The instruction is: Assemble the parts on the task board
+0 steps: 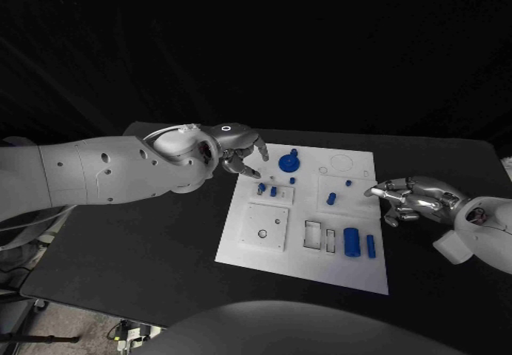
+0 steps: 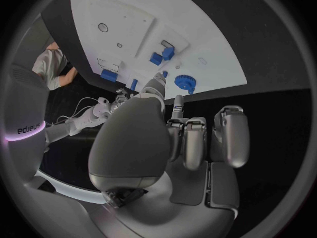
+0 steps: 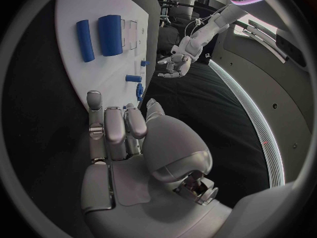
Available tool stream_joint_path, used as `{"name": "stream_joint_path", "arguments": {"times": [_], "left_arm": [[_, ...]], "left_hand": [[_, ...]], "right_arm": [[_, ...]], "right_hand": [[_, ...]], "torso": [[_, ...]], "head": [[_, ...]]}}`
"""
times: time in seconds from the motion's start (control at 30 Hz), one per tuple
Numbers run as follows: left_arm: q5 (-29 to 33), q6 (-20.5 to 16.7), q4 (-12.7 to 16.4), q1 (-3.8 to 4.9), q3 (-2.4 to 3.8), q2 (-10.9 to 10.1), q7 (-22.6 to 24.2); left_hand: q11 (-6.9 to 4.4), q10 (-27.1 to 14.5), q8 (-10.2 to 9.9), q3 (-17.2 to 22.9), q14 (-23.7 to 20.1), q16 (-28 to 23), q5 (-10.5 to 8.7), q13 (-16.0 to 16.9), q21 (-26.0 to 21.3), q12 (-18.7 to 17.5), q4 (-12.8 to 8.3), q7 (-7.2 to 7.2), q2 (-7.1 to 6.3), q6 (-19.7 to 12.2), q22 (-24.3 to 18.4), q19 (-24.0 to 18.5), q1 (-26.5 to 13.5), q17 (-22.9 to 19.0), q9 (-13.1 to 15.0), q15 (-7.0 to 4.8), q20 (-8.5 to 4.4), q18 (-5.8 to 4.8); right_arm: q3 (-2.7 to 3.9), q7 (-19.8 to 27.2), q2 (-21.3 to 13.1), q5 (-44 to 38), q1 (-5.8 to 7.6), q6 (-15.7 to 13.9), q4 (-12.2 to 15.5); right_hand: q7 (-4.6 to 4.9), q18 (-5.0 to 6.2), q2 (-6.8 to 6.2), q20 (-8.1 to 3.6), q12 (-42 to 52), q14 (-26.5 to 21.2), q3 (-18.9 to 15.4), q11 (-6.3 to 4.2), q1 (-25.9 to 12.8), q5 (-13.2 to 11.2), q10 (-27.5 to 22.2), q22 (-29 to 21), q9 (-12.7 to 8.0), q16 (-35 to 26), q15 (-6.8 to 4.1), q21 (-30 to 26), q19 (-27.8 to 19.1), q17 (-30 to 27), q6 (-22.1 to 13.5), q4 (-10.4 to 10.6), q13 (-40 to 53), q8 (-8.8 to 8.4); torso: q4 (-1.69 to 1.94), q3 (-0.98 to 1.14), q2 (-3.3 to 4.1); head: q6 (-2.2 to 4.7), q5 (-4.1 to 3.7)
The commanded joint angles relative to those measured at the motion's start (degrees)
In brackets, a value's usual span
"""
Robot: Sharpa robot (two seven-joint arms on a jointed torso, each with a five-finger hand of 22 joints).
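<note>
Meanwhile, your task board lay flat in the middle of the black surface, both hands empty at its edges.

You had the blue parts spread over the board: a round gear-like part near its far edge, two small pegs standing just beside each other below it, and a thick cylinder with a thinner bar lying side by side toward the near right. Your left hand hovered over the board's far left corner, fingers spread and holding nothing, one fingertip pointing down close to the gear-like part. Your right hand sat at the board's right edge, fingers loosely curled but apart, gripping nothing.
</note>
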Motion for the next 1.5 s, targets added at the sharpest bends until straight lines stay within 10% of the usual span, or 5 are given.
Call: {"name": "stream_joint_path", "arguments": {"times": [0.03,0.27,0.43,0.6,1.5], "left_arm": [[-16.9,4.5,1.0,1.67,0.01,-0.1,1.6],[-34.1,8.6,2.8,4.42,-0.02,0.1,5.8],[-41.3,11.0,3.6,5.07,-0.04,0.8,7.4],[-44.1,13.5,3.6,5.27,-0.05,1.7,7.6],[-48.1,15.6,1.5,2.37,-0.06,5.0,4.1]], "left_hand": [[-0.67,6.0,1.5,-0.7,6.0,0.1,0.25,15.1,1.7,0.6,0.0,-0.85,0.06,1.7,12.9,2.2,-2.4,15.1,0.6,-0.69,-0.44,-0.25],[-1.61,6.0,6.9,-0.1,6.0,0.1,3.50,15.1,8.1,0.6,0.1,-4.52,-0.56,7.1,14.8,5.6,-8.5,15.1,3.3,-1.19,-1.01,-1.67],[-1.61,6.0,7.7,-0.8,6.0,0.1,9.73,15.1,9.0,0.6,0.1,-5.08,-1.04,6.9,15.1,6.1,-12.3,15.1,4.3,-1.21,-1.08,-1.88],[-1.63,6.0,7.0,-1.3,6.0,0.1,10.80,15.1,9.0,0.6,0.1,-5.52,-1.34,5.2,15.1,6.1,-12.8,15.1,4.4,-1.22,-1.10,-1.88],[-1.27,6.0,5.4,3.8,6.0,0.1,12.29,15.1,9.0,0.6,0.0,-5.40,-1.25,4.0,15.1,6.1,-11.9,15.1,5.1,-0.84,-0.82,-1.88]], "right_arm": [[-0.01,1.3,0.2,0.1,-0.05,0.3,0.1],[-0.01,1.5,0.3,0.1,-0.05,0.3,0.0],[-0.01,1.5,0.3,0.1,-0.05,0.2,0.0],[-0.01,1.5,0.3,0.1,-0.05,0.2,0.0],[-0.01,2.9,-0.2,0.1,-0.05,-0.3,0.9]], "right_hand": [[0.01,0.35,-0.09,0.11,-0.2,-0.2,0.2,-0.05,0.3,0.2,-0.3,2.8,-0.1,0.0,-0.06,-0.1,-0.2,0.1,0.4,0.1,-0.1,-0.20],[0.01,0.33,-0.08,0.11,-0.1,-0.1,0.1,-0.05,0.2,0.3,-0.3,2.8,-0.1,0.1,-0.05,0.0,-0.1,0.2,0.4,0.2,0.0,-0.22],[0.00,0.33,-0.08,0.11,-0.1,-0.1,0.1,-0.05,0.2,0.4,-0.2,2.8,-0.1,0.1,-0.05,0.1,-0.1,0.2,0.4,0.2,0.0,-0.23],[-0.02,0.32,-0.09,0.11,-0.1,-0.2,0.1,-0.05,0.1,0.5,-0.2,2.8,-0.2,0.1,-0.05,0.1,-0.1,0.1,0.5,0.2,0.0,-0.24],[-0.04,0.31,-0.47,0.13,0.1,-0.2,-0.2,-0.02,-0.8,1.5,-0.2,2.9,-0.4,0.2,-0.01,0.1,-0.1,0.1,0.5,1.0,0.0,-0.46]], "torso": [[-0.05,0.06,-0.06],[-0.03,-0.03,0.00],[-0.02,-0.04,0.08],[-0.01,-0.04,0.07],[-0.02,-0.06,0.04]], "head": [[0.01,-0.02],[0.01,-0.09],[0.01,-0.33],[0.01,-0.53],[0.01,-0.37]]}}
